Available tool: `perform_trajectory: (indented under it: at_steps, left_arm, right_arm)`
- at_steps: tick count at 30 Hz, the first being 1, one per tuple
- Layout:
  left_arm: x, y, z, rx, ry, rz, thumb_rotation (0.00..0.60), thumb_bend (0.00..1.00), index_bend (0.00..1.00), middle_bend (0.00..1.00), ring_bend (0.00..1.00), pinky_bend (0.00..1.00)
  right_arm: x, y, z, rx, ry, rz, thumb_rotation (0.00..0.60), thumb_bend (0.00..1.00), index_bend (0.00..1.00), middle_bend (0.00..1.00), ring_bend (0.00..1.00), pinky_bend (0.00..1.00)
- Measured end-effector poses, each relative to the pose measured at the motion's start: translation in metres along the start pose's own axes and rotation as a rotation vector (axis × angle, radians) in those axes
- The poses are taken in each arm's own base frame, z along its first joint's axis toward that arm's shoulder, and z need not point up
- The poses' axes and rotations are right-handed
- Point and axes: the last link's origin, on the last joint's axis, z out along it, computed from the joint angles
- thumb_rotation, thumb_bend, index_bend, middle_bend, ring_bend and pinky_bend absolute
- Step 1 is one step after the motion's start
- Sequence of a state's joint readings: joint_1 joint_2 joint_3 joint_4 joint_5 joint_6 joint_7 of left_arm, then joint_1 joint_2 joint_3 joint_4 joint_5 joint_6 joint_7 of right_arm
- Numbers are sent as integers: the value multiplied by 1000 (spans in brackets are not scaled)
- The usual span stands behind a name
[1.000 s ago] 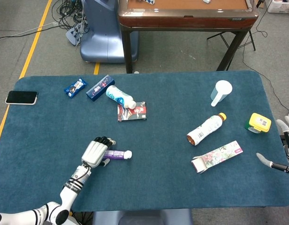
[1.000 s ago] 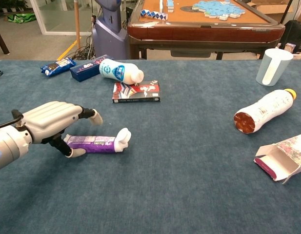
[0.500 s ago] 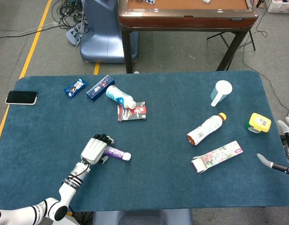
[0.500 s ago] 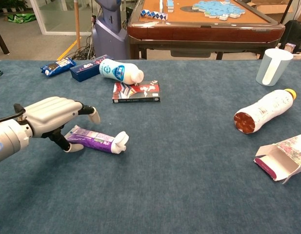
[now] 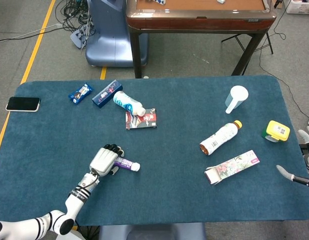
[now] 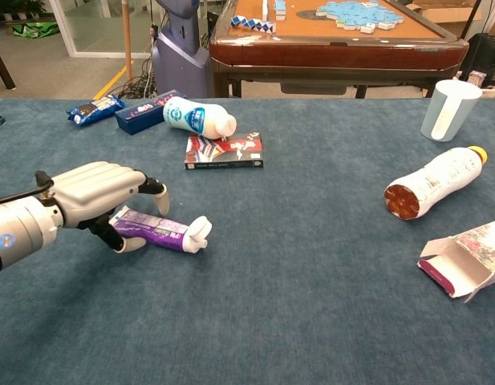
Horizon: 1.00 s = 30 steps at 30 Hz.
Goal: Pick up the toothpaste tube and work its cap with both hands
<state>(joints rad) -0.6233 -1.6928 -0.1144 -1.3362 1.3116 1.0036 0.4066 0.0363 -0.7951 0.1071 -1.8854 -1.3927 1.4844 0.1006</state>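
Observation:
The purple toothpaste tube (image 5: 125, 163) (image 6: 157, 230) lies on the blue table (image 5: 169, 200), its white cap (image 6: 199, 233) pointing right. My left hand (image 5: 105, 159) (image 6: 95, 196) arches over the tube's tail end. The thumb sits against the tube's near side, and the other fingers curl down behind it without clearly clamping it. The tube rests on the cloth. My right hand (image 5: 308, 150) shows only at the far right table edge in the head view, fingers spread and holding nothing, far from the tube.
A drink bottle (image 5: 220, 137) and an open flowered carton (image 5: 232, 167) lie at right. A white cup (image 5: 237, 98) and a yellow box (image 5: 278, 131) are near them. At back left are a white bottle (image 5: 129, 103), a booklet (image 5: 141, 119), a blue box (image 5: 107, 93), a snack pack (image 5: 80, 92) and a phone (image 5: 23, 104).
The tube has been turned so its cap points slightly nearer. My left hand has shifted right, further over the tail, with fingers curling lower. The right hand barely moved.

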Motion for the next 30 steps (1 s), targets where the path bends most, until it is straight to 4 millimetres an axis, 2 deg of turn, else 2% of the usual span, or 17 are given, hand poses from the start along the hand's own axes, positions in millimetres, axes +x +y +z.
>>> perform_trajectory:
  at_steps: [11, 16, 19, 24, 30]
  left_arm:
    - [-2, 5, 0, -8, -8, 13, 600, 263, 365, 293, 193, 215]
    - [-4, 7, 0, -15, -14, 9, 600, 299, 412, 320, 193, 215]
    - [-5, 8, 0, -20, -16, 0, 600, 331, 443, 361, 213, 215]
    - [-4, 8, 1, -26, -9, -39, 600, 347, 503, 488, 308, 220]
    - [3, 3, 0, -36, 15, -118, 600, 378, 550, 580, 388, 273]
  right_arm:
    - [0, 3, -3, -3, -7, 16, 362, 113, 21, 5, 0, 0]
    - [1, 5, -5, -8, -6, 18, 364, 113, 21, 5, 0, 0]
    - [1, 6, -6, -10, -5, 18, 363, 113, 21, 5, 0, 0]
    - [3, 6, -8, -10, -1, 19, 364, 113, 21, 5, 0, 0]
    - [3, 2, -7, 8, -2, 22, 364, 113, 21, 5, 0, 0]
